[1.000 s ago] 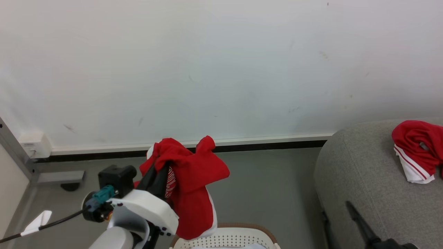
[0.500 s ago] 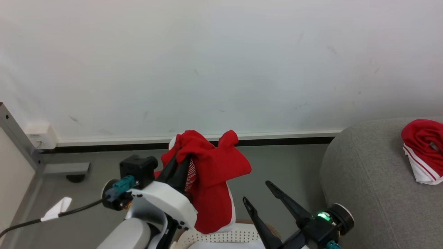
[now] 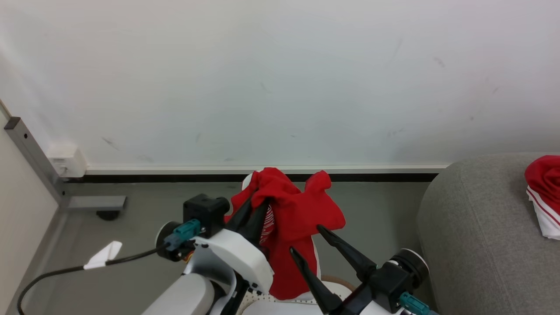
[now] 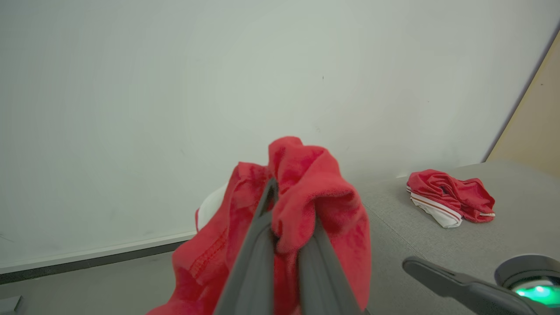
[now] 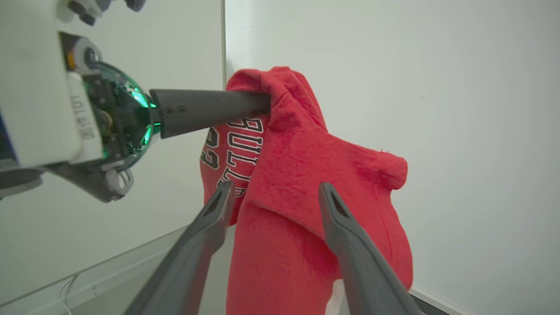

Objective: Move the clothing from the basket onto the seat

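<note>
My left gripper (image 3: 261, 204) is shut on the bunched top of the red "BULLS 23" jersey (image 3: 302, 218), which hangs in the air above the white basket (image 3: 336, 280) at the bottom edge. In the left wrist view the fabric (image 4: 323, 197) wraps over the fingers (image 4: 258, 245). My right gripper (image 3: 305, 238) stands open just right of the hanging jersey; in its wrist view the gripper (image 5: 276, 187) has the cloth (image 5: 350, 166) in front of its fingers, apart. A second red garment with white stripe trim (image 3: 542, 197) lies on the grey sofa (image 3: 481, 227).
A pale wall with a dark baseboard (image 3: 175, 178) stands close behind. A metal post (image 3: 35, 153) and a white wall box (image 3: 65, 161) are at the left. A black cable with a white tag (image 3: 103, 255) trails over the grey floor (image 3: 153, 205).
The head camera has turned, shifting the scene rightward. My right gripper has risen into view, open, up beside the hanging jersey. The left gripper keeps its hold.
</note>
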Robot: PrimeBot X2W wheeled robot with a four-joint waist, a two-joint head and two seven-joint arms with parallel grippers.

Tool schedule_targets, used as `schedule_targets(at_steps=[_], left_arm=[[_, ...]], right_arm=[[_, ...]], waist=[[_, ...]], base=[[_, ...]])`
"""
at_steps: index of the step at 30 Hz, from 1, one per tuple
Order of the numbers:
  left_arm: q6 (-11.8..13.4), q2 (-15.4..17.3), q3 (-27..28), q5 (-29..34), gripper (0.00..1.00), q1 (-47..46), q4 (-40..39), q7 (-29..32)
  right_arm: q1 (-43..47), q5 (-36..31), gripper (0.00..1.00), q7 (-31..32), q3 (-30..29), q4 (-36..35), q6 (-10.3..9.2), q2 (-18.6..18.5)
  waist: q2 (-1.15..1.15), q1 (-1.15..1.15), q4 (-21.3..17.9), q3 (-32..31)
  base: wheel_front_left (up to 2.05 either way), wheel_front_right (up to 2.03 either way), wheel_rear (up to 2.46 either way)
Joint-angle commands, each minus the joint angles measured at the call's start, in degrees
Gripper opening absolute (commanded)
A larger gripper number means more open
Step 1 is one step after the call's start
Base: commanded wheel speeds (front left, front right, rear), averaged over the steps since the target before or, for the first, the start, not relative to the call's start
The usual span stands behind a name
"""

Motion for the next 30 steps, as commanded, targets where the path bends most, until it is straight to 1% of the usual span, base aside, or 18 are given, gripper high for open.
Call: schedule_targets(at_steps=[1, 6, 15, 17, 20, 21, 22, 23, 30], left_arm=[[-0.19, -0.19, -0.13, 0.84, 0.00, -0.72, -0.02, 0.18], [-0.88, -1.24, -1.95, 1.13, 0.00, -1.56, -0.54, 0.81], [-1.75, -3.58, -4.40, 0.54, 0.00, -2.39, -1.78, 1.96], [-2.32, -4.07, -4.87, 0.04, 0.00, -2.38, -2.12, 2.27], [-2.84, -4.38, -5.43, -0.65, 0.00, -2.24, -2.51, 2.75], [-2.97, -4.43, -5.60, -0.80, 0.00, -2.20, -2.58, 2.82], [-3.00, -4.53, -5.66, -0.92, 0.00, -2.11, -2.66, 2.88], [-3.02, -4.55, -5.75, -1.10, 0.00, -2.03, -2.68, 2.85], [-2.59, -3.80, -5.49, -1.37, 0.00, -1.22, -2.05, 2.39]], right_arm=[[-0.68, 0.29, 1.00, -0.17, 0.07, 0.26, -0.15, -0.19], [-2.09, 0.36, 1.00, -0.17, -0.40, 1.68, -0.15, -0.18], [-4.92, -5.16, 1.00, -0.16, -1.96, 6.96, -0.15, -0.19], [-5.41, -6.10, 1.00, -0.17, -2.40, 8.44, -0.15, -0.18], [-5.68, -6.01, 1.00, -0.17, -2.92, 9.75, -0.15, -0.17], [-5.74, -5.56, 0.69, -0.17, -3.09, 9.78, -0.15, -0.18], [-5.77, -4.95, 0.29, -0.17, -3.26, 9.64, -0.15, -0.18], [-5.67, -4.34, 0.00, -0.17, -3.11, 9.73, -0.15, -0.18], [-5.88, -1.32, 0.00, -0.17, -3.96, 9.93, -0.15, -0.19]], waist=[[0.00, 0.00, 0.14, 0.06], [0.00, 0.00, 1.14, 0.32], [0.00, 0.00, 2.92, 0.36], [0.00, 0.00, 3.18, 0.34], [0.00, 0.00, 3.52, 0.24], [0.00, 0.00, 3.59, 0.20], [0.00, 0.00, 3.61, 0.15], [0.00, 0.00, 3.63, 0.09], [0.00, 0.00, 3.00, -0.05]], base=[[0.00, 0.00, 0.00], [0.00, 0.00, 0.00], [0.00, 0.00, 0.00], [0.00, 0.00, 0.00], [0.00, 0.00, 0.00], [0.00, 0.00, 0.00], [0.00, 0.00, 0.00], [0.00, 0.00, 0.00], [0.00, 0.00, 0.00]])
